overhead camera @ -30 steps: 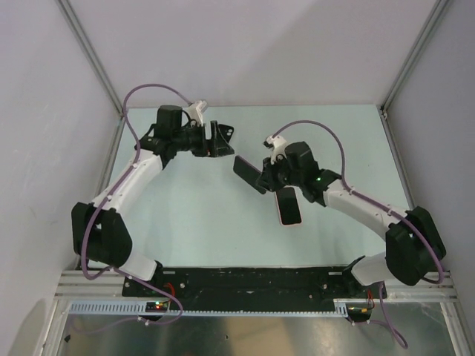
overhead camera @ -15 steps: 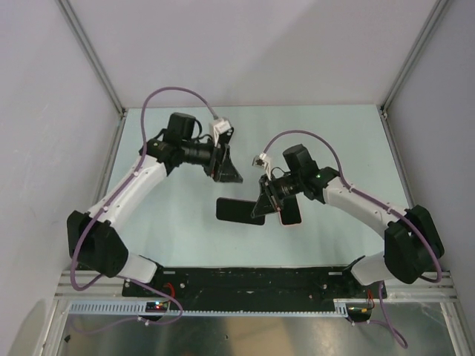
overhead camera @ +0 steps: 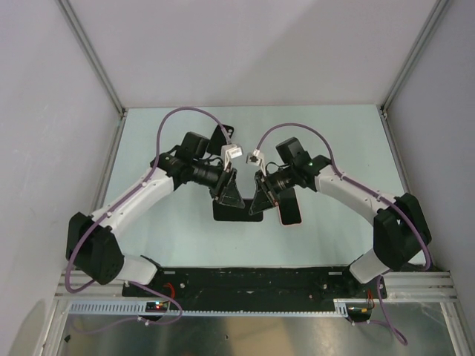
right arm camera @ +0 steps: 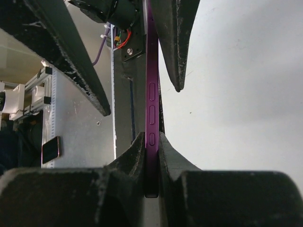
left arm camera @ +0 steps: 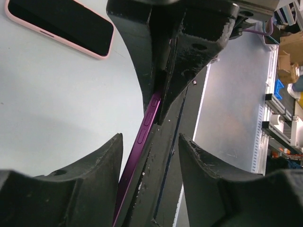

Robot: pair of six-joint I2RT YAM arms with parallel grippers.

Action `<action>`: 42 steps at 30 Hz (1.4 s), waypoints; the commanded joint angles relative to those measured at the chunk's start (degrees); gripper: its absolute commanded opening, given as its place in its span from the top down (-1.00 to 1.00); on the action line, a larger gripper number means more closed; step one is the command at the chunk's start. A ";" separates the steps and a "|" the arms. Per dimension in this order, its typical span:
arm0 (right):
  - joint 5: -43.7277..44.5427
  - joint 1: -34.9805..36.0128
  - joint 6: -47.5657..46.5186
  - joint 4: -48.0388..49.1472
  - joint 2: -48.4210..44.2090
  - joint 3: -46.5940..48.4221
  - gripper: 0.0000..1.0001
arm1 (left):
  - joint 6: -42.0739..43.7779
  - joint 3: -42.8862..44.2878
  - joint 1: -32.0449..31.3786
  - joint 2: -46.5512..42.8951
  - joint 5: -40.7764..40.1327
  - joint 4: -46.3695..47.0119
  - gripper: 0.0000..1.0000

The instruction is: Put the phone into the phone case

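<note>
Pale green tabletop in a white-walled booth, with both my arms reaching to its middle. My right gripper is clamped on one end of a purple phone case, whose long axis runs left to right. My left gripper straddles the other end with its fingers spread. The pink phone lies flat, screen up, just beside my right gripper with its long axis near to far, so it is nearer my right arm.

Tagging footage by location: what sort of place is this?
Likely a robot lab cell: aluminium frame, plain white walls, two arms bolted to a rail.
</note>
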 commanded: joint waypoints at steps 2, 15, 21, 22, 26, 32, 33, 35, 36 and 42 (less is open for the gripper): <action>-4.64 -1.31 -5.60 -3.57 0.59 4.80 1.00 | -0.04 0.09 -1.54 -1.42 0.78 0.06 -0.02; -4.25 -2.93 -4.60 -3.18 2.49 6.20 0.98 | -0.70 1.36 -4.35 1.87 0.19 -0.39 0.96; -0.69 -5.85 2.13 2.22 2.52 6.14 -0.32 | -2.27 1.57 -4.45 0.48 -1.03 0.78 1.00; 0.42 -6.65 3.83 3.56 2.62 5.99 -0.48 | -3.04 1.57 -4.40 0.19 -1.16 1.57 1.00; 1.06 -11.55 11.11 9.87 2.63 4.71 -0.73 | -8.19 1.38 -3.40 -1.02 -3.40 7.42 1.00; 7.60 -20.08 30.87 29.05 -3.33 -4.80 -0.84 | -29.75 -4.83 2.77 -3.44 -10.50 29.84 1.00; 9.70 -21.02 34.72 31.69 -4.13 -6.55 -0.88 | -35.98 -7.74 3.83 -4.27 -12.88 37.28 1.00; 12.46 -21.48 42.16 37.41 -5.91 -10.85 -0.91 | -47.13 -12.95 5.98 -6.06 -18.45 49.96 1.00; 14.59 -21.32 46.17 41.01 -7.18 -13.75 -0.91 | -52.23 -15.23 6.62 -7.25 -21.86 55.20 1.00; 23.66 -16.32 62.19 60.84 -9.00 -25.97 -0.99 | -72.78 -29.41 7.42 -10.94 -39.54 74.52 1.00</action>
